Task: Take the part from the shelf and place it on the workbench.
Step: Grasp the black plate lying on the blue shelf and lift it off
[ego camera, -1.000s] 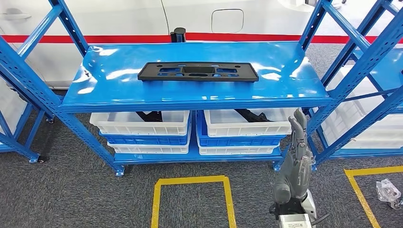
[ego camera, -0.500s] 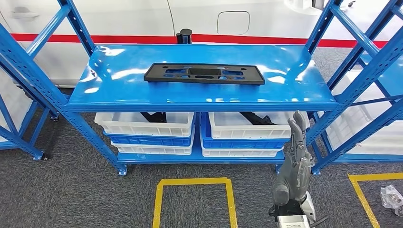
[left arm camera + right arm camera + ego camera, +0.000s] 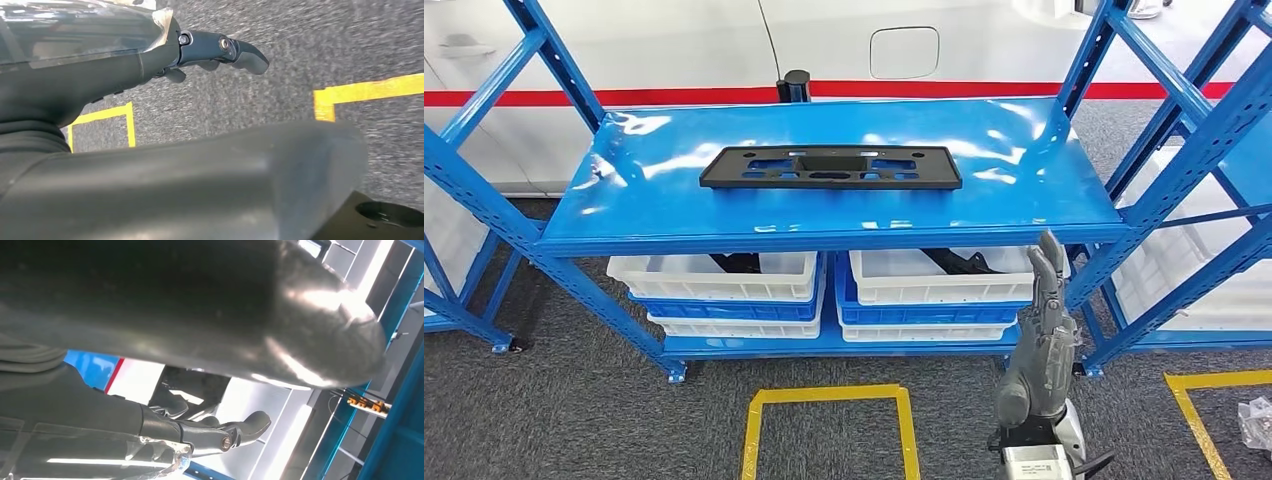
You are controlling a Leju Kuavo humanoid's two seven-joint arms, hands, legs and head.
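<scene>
The part is a long black flat plate with cut-outs [image 3: 830, 167], lying flat across the middle of the blue shelf's top board [image 3: 1034, 195] in the head view. My right hand [image 3: 1042, 325] is raised in front of the shelf's right end, below the board's front edge and well to the right of the part. Its fingers point up and hold nothing. The right wrist view shows the same hand [image 3: 200, 432] with its fingers stretched and empty. My left hand [image 3: 130, 70] hangs over grey carpet, fingers extended and apart, holding nothing.
White and blue bins [image 3: 724, 285] [image 3: 934, 285] fill the lower shelf level. More blue racks stand at the left [image 3: 464, 180] and right [image 3: 1184, 150]. A white car body [image 3: 844, 45] is behind. Yellow floor tape [image 3: 824, 400] marks a square in front, and a plastic bag [image 3: 1256, 420] lies at the right.
The whole picture swayed right and then left and slightly down, so the camera moved. My right hand stays raised in nearly the same spot. The part has not moved on the shelf.
</scene>
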